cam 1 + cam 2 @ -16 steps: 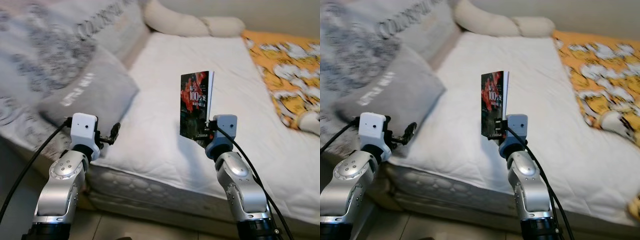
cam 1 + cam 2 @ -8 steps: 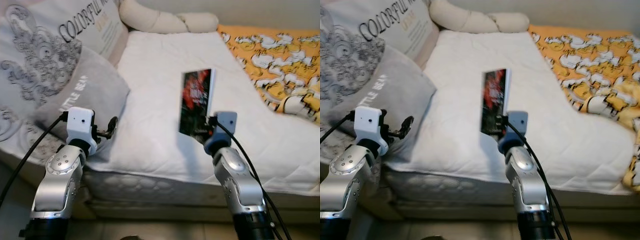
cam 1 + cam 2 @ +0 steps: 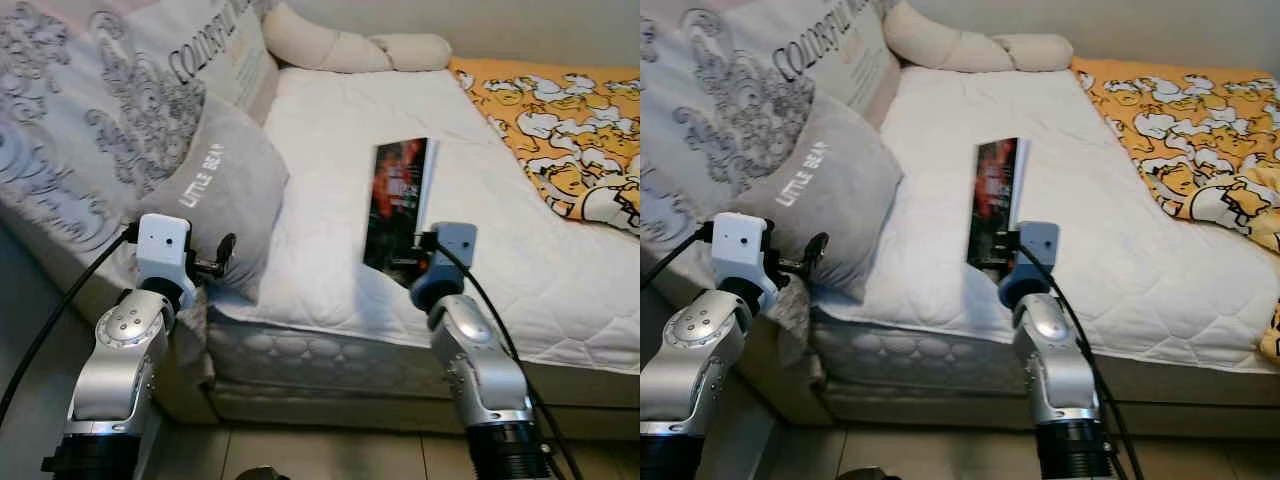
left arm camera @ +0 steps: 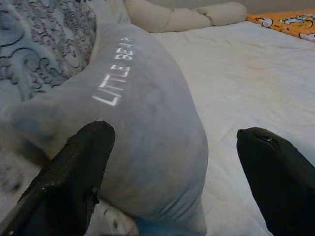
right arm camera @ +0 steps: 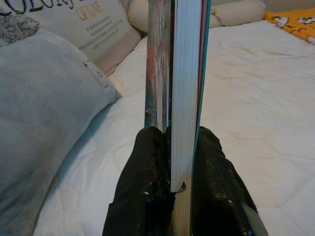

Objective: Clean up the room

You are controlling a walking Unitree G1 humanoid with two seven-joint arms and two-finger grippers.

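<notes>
White bed [image 3: 330, 130] lies before me. My right tool [image 5: 170, 162] grips a book [image 3: 398, 205] by its lower edge, upright above the mattress edge. My left tool [image 4: 172, 162] is wide open near the grey pillow [image 3: 225, 195].

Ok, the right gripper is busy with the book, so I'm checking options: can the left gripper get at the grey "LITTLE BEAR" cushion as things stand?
Probably yes. The left gripper is open, and the grey cushion lies straight ahead of its fingers with nothing between them.
</notes>
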